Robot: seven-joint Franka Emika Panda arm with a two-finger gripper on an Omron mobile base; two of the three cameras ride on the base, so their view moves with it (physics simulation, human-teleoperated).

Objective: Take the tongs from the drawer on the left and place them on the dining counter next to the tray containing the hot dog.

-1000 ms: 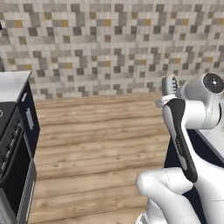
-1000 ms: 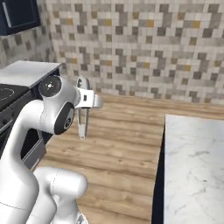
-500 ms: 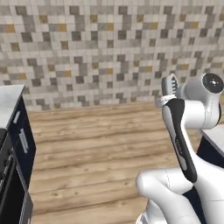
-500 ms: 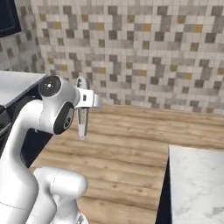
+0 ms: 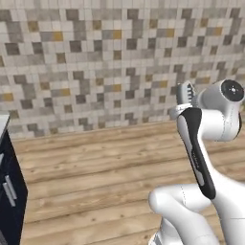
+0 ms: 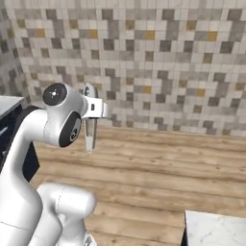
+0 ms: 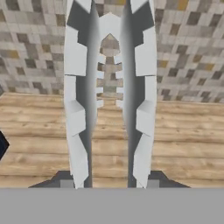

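Note:
My gripper (image 7: 109, 183) is shut on the tongs (image 7: 109, 87), whose two grey arms with scalloped tips run up the middle of the hand view. From the left base view, the tongs (image 5: 194, 143) are mostly hidden behind the arm, only the toothed tip showing up by the hand. In the right base view the tongs (image 6: 90, 130) point down from the hand, high above the wooden floor. A corner of the white marble dining counter (image 6: 216, 231) shows at the lower right. The drawer, the tray and the hot dog are out of view.
A mosaic tile wall (image 5: 110, 62) stands ahead across the plank floor (image 5: 95, 177). A navy cabinet (image 5: 9, 186) with silver handles sits at the far left edge. A dark unit under a pale top (image 6: 9, 125) is at the left of the right base view.
Both base views have swung with the base: the left cabinets slide out leftward and the marble counter shrinks to a corner. The arm keeps its pose, tongs still held.

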